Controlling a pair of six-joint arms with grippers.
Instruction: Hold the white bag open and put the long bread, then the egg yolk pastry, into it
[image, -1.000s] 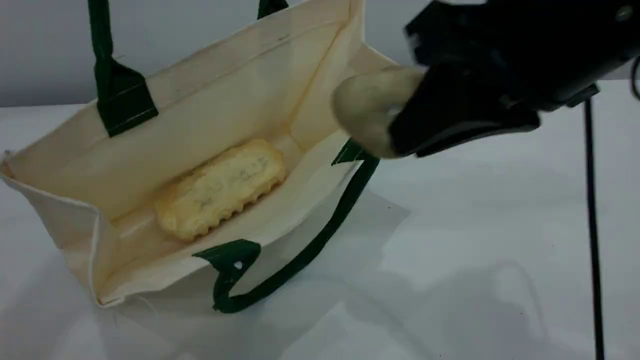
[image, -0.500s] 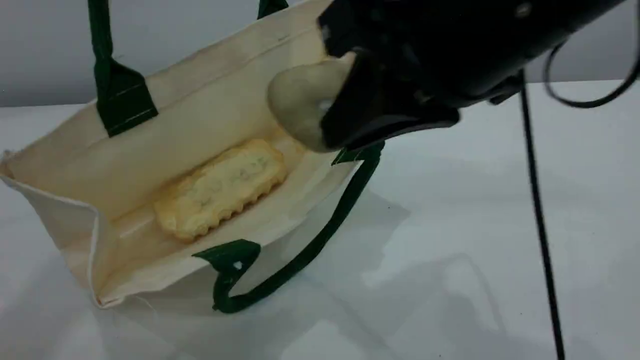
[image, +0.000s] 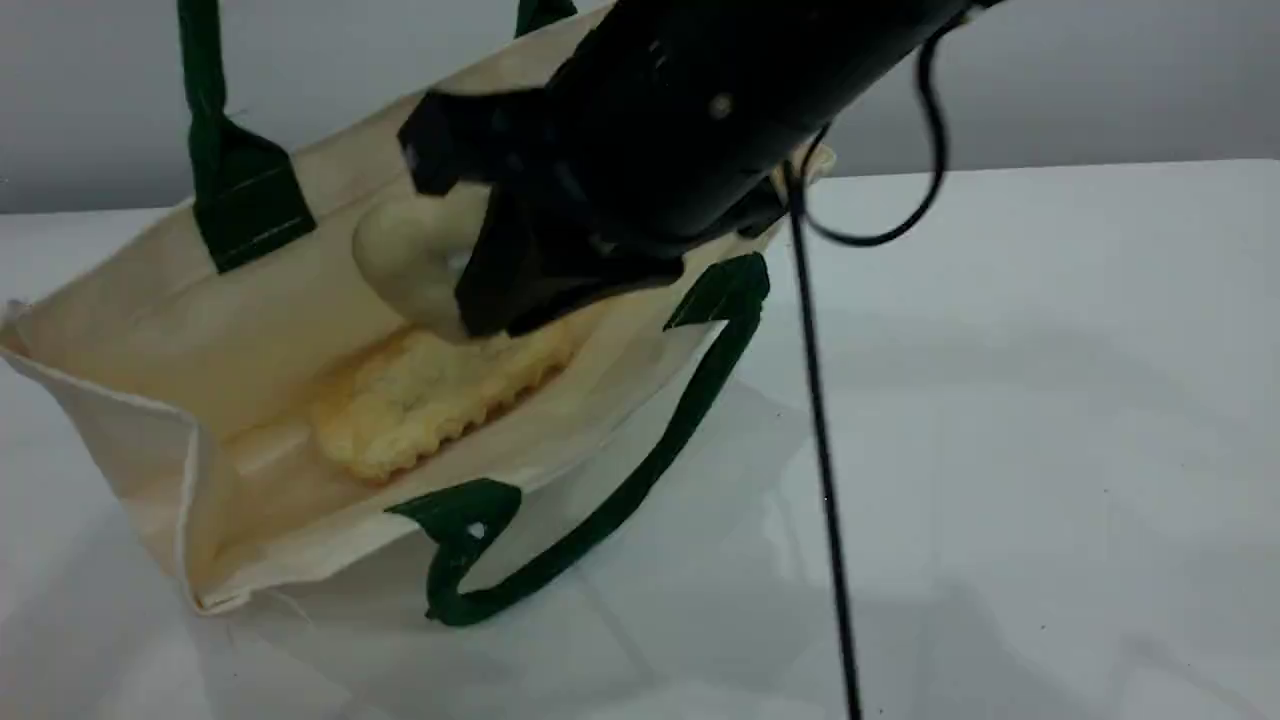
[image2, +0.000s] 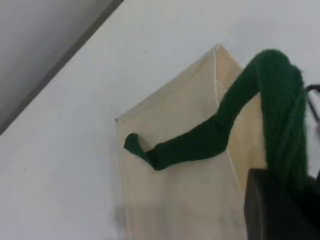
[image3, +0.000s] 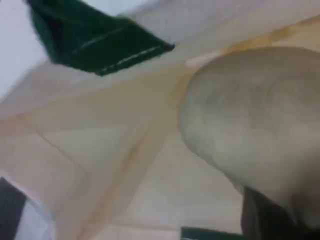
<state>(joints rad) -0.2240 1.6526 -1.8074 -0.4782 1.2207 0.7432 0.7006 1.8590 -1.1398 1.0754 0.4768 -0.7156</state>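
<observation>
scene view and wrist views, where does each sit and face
Scene view: fixed, slanting down into the white bag with long bread; right gripper shows.
Left wrist view: on left arm, facing bag's outside; left gripper grips green handle.
Right wrist view: on right arm, facing into bag; fingertip shows.
Scene and right wrist share the egg yolk pastry.

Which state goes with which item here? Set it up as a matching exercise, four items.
Items:
1. long bread
2. egg yolk pastry
3. near strap handle
4. far strap handle

States:
a. drawn upward, gripped by the left gripper
b. lying on the floor of the white bag
c. slack, drooping onto the table
d. held in the right gripper, inside the bag's mouth just above the bread

Pairs: 1-b, 2-d, 3-c, 4-a
</observation>
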